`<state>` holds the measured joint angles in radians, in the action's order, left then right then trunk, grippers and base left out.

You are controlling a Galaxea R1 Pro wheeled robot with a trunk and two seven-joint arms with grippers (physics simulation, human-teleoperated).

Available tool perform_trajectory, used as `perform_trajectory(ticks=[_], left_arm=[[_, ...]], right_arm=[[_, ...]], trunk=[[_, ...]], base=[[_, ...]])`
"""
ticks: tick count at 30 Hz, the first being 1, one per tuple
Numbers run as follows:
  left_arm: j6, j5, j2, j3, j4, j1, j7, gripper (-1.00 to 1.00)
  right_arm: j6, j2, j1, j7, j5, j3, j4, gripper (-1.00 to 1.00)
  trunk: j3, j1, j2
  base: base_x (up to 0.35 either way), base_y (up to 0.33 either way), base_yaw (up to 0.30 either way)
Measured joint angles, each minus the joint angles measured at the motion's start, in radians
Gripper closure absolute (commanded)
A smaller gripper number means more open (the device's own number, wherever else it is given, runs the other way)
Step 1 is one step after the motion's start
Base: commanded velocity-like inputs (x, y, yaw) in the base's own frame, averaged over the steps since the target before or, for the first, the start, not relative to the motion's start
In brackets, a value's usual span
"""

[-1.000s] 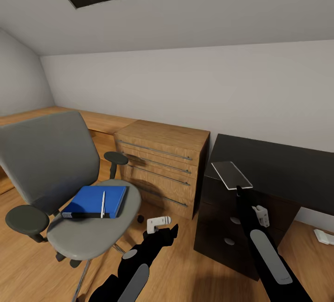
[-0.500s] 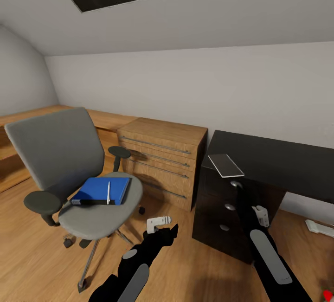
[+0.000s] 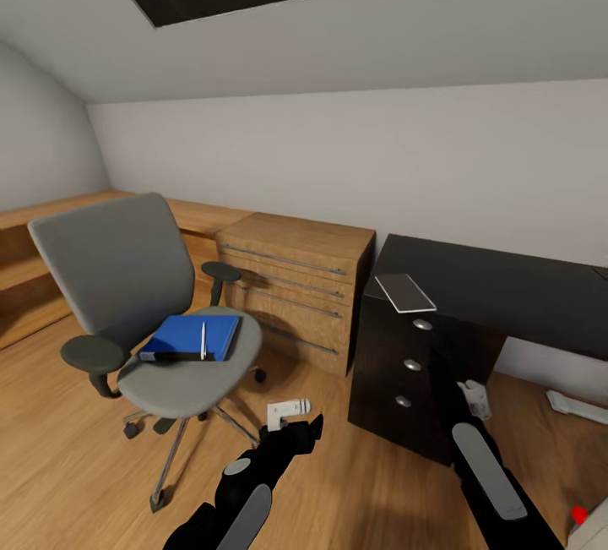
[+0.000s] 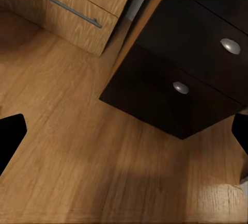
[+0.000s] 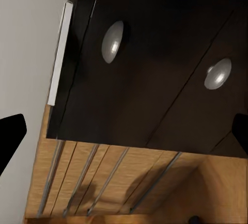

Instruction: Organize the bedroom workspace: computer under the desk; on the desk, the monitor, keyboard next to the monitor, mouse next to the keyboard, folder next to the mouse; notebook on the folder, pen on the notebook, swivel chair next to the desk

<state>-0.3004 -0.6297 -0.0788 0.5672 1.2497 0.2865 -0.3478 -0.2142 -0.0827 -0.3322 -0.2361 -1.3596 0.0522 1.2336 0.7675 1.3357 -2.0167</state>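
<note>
The swivel chair [image 3: 139, 296] stands left of the cabinet [image 3: 295, 284], the desk [image 3: 473, 313] right.

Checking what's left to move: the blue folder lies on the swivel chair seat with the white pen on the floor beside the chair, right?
Not quite. The blue folder does lie on the swivel chair seat, but the white pen is not on the floor; it rests on top of the blue item, as the head view shows.
</note>
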Motion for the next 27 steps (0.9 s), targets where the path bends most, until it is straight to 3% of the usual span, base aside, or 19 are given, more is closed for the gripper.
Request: perform_trajectory(ticks=[5, 7, 8, 11, 13, 19, 24, 25, 27], left_arm=[[0.001, 0.005, -0.001, 0.001, -0.059, 0.000, 0.000, -1.00], [0.001, 0.006, -0.001, 0.001, -0.083, 0.000, 0.000, -1.00], [0.002, 0.006, 0.000, 0.001, -0.112, 0.000, 0.000, -1.00], [0.002, 0.006, 0.000, 0.002, -0.153, 0.000, 0.000, -1.00], [0.003, 0.006, -0.001, 0.002, -0.207, 0.000, 0.000, -1.00], [0.014, 0.006, -0.001, 0.002, -0.297, 0.000, 0.002, -1.00], [0.083, 0.003, 0.000, 0.002, -0.394, 0.000, 0.002, -1.00], [0.119, 0.003, -0.001, 0.002, -0.437, 0.000, 0.002, -1.00], [0.164, 0.003, -0.002, 0.003, -0.483, 0.000, 0.003, -1.00]], right_arm=[[0.000, 0.000, 0.000, 0.004, 0.078, -0.003, -0.028, -1.00], [0.000, 0.000, 0.000, 0.006, 0.125, -0.004, -0.062, -1.00], [0.000, 0.000, 0.000, 0.009, 0.181, -0.006, -0.109, -1.00], [-0.001, 0.000, 0.005, 0.010, 0.246, -0.006, -0.153, -1.00], [-0.002, 0.000, 0.038, 0.010, 0.316, -0.006, -0.173, -1.00], [-0.011, 0.001, 0.123, 0.012, 0.413, -0.005, -0.187, -1.00], [-0.018, 0.010, 0.182, 0.012, 0.525, 0.001, -0.271, -1.00], [-0.019, 0.013, 0.192, 0.012, 0.578, 0.005, -0.312, -1.00], [-0.020, 0.015, 0.198, 0.011, 0.640, 0.008, -0.351, -1.00]], trunk=[[-0.016, -0.019, 0.035], [-0.022, -0.027, 0.049], [-0.025, -0.031, 0.056], [-0.034, -0.042, 0.077], [-0.041, -0.050, 0.091], [-0.059, -0.073, 0.133], [-0.075, -0.092, 0.168], [-0.078, -0.096, 0.175], [-0.085, -0.104, 0.189]], base=[[-0.002, 0.000, 0.000], [0.000, 0.000, 0.000], [0.000, 0.000, 0.000], [0.000, 0.000, 0.000], [0.000, 0.000, 0.000], [0.000, 0.000, 0.000], [0.000, 0.000, 0.000], [0.000, 0.000, 0.000], [0.000, 0.000, 0.000]])
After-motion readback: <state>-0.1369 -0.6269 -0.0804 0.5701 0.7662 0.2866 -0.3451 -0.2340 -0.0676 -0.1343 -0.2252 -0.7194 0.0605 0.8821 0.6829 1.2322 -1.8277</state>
